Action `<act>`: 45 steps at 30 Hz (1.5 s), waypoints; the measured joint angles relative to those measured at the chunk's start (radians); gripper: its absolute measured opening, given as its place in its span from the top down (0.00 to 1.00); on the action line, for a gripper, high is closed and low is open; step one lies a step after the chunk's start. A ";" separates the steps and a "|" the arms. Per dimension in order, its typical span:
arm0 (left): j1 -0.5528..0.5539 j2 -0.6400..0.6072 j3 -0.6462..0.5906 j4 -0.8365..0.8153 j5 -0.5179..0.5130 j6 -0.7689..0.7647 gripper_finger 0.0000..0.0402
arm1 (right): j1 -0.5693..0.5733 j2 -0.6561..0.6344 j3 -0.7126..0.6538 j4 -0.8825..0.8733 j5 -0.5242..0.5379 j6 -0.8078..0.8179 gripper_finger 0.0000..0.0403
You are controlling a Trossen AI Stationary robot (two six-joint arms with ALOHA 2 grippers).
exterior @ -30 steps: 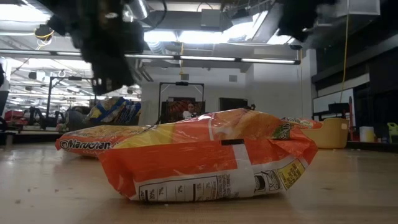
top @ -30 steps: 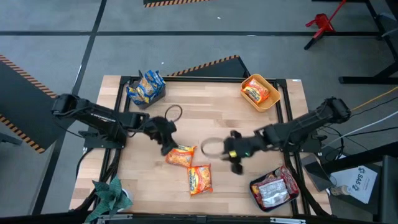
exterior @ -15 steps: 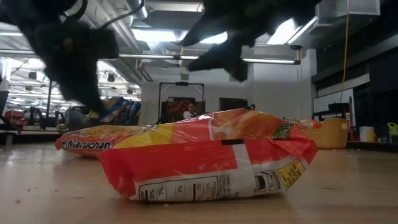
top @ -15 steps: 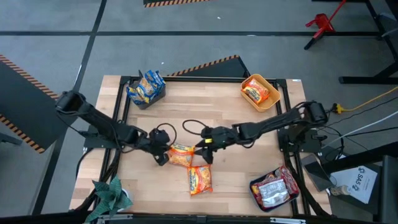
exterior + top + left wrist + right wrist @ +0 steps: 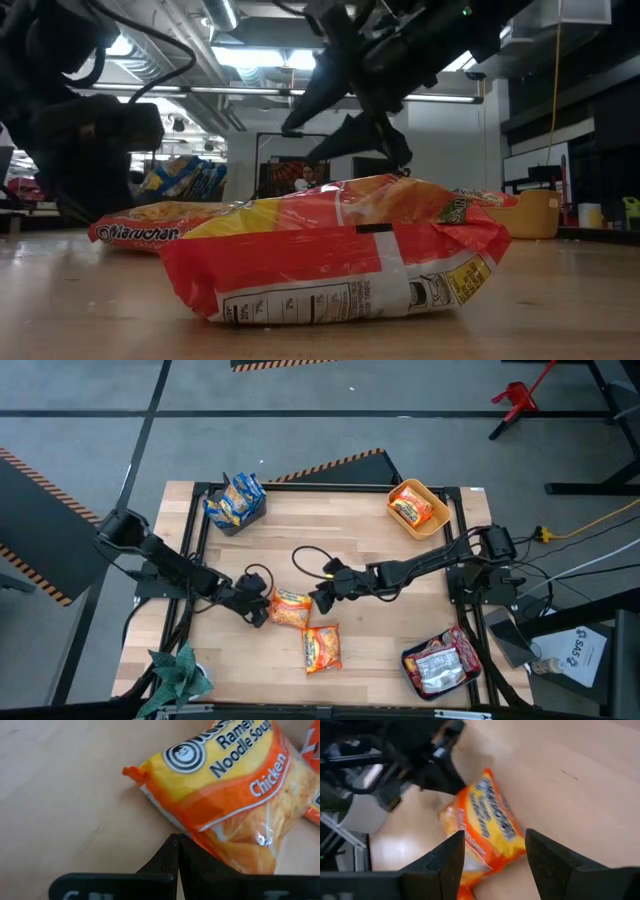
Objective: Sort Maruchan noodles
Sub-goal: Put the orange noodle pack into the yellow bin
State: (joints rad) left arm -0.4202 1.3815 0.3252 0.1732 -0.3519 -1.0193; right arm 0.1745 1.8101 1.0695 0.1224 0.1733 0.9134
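Note:
Two orange-and-yellow Maruchan packets lie flat on the table, one mid-table [image 5: 290, 608] and one nearer the front edge [image 5: 321, 648]. My left gripper [image 5: 258, 610] is shut and low at the mid packet's left edge [image 5: 165, 820]. My right gripper [image 5: 322, 598] is open and hovers over the same packet's right end, with the packet [image 5: 487, 832] showing between its fingers. In the low view my right gripper [image 5: 350, 115] hangs above the packets. Blue packets fill the grey bin [image 5: 235, 502], an orange one lies in the yellow bin [image 5: 415, 508], and silver-red ones sit in the near-right bin [image 5: 440, 663]. My left gripper comes in low from the table's left, and its shut fingertips [image 5: 177, 842] stand right at the mid packet's side edge [image 5: 165, 820]. I cannot tell whether they touch it. The packet lies flat on the table.
A teal crumpled object [image 5: 180, 675] sits at the near-left corner. A black frame rail [image 5: 195, 540] borders the wooden top. Bare wood [image 5: 340, 530] lies between the far bins and the packets. People and equipment show in the room beyond the table in the low view.
My left gripper has come down and toward the near edge, settling at the mid packet's left edge. My right gripper has swung toward the table's left, from beside the near-right bin to above the same packet. Both packets have stayed in place.

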 joint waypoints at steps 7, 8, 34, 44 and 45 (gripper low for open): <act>-0.024 -0.064 0.001 0.042 0.003 -0.001 1.00 | 0.002 0.002 -0.001 -0.018 0.045 0.026 0.52; -0.026 -0.084 0.001 0.044 -0.006 -0.001 1.00 | 0.002 0.002 -0.001 -0.008 0.044 0.026 0.52; -0.045 0.085 0.003 0.200 -0.091 0.003 1.00 | 0.002 0.002 0.000 -0.019 0.022 0.158 0.52; -0.044 0.104 0.004 0.198 -0.061 0.001 1.00 | 0.003 0.084 0.000 0.018 -0.081 0.250 0.45; -0.044 0.104 0.004 0.191 -0.057 0.000 1.00 | 0.003 0.091 0.000 0.018 -0.081 0.263 0.43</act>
State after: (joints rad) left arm -0.4644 1.4857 0.3290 0.3639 -0.4089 -1.0189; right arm 0.1772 1.9014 1.0691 0.1404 0.0928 1.1767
